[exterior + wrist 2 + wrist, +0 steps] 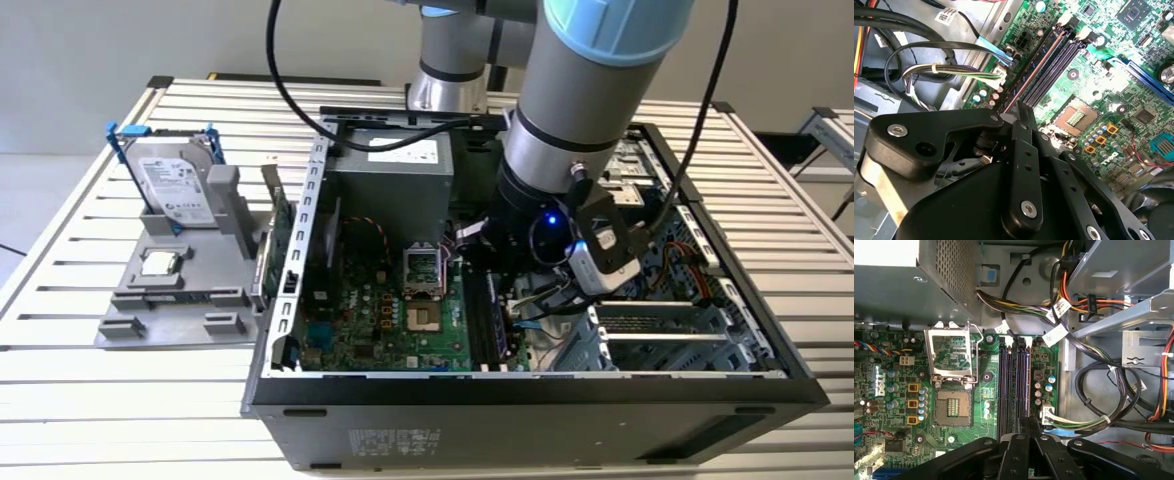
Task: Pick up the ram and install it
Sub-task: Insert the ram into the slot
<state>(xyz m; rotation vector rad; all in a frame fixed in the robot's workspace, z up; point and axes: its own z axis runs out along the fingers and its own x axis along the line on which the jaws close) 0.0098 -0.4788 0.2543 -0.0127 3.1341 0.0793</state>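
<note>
My gripper is down inside the open computer case, over the motherboard's memory slots. Its black fingers are shut together. Their tips meet around the middle of the slot closest to the cable bundle. A thin dark stick with a pinkish edge, the ram, runs edge-on along that slot on both sides of the tips. I cannot see whether the tips pinch it or only press on it.
The empty CPU socket with its raised metal frame lies beside the slots. Cable bundles and drive cages crowd the other side. Outside the case, a grey fixture holds a silver hard drive, and a green card stands nearby.
</note>
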